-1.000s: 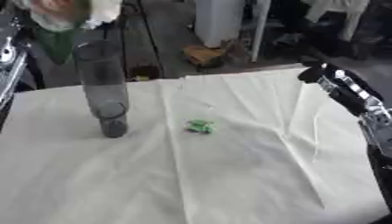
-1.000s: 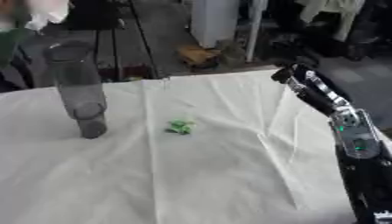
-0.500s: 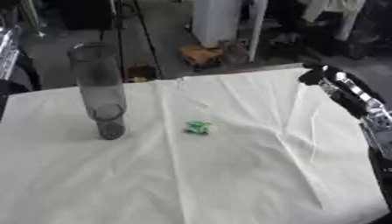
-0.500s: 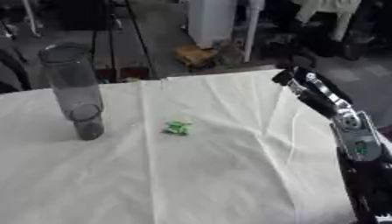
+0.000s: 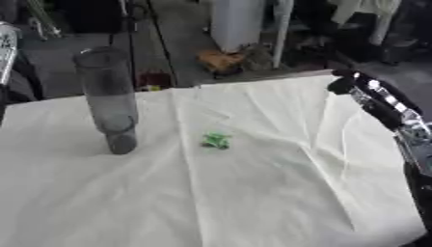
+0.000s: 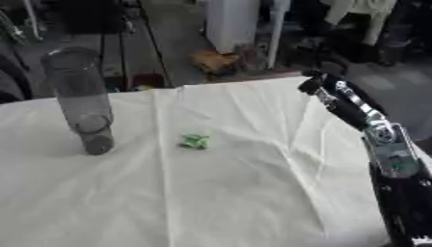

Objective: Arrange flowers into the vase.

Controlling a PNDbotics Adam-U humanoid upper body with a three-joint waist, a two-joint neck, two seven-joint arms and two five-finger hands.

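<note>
Cluttered workshop floor behind; work surface is a table under a cream cloth [image 5: 253,193], creased down the middle. Tall dark see-through vase [image 5: 108,99] stands upright on the left side, nothing visible inside it. Small green scrap [image 5: 217,140] lies on the cloth just right of the vase base, apart from it, maybe a leaf or bit of stem, can't make out more. No flowers anywhere in view.

Right arm [image 6: 371,130] reaches along the right edge toward the far corner; the hand itself is visible, but can't tell whether it's open or closed. Left hand not visible; only a sliver of silver hardware [image 5: 6,46] at the upper left edge.

Judgement: vase empty, but we're mid-placement. Next move needs the flower in the left hand brought in from off-frame, then lowered stem-first into the wide mouth.

Plenty of bare cloth centre and front. Vase sits near the left and far edges and is tall, so it looks tippy.
</note>
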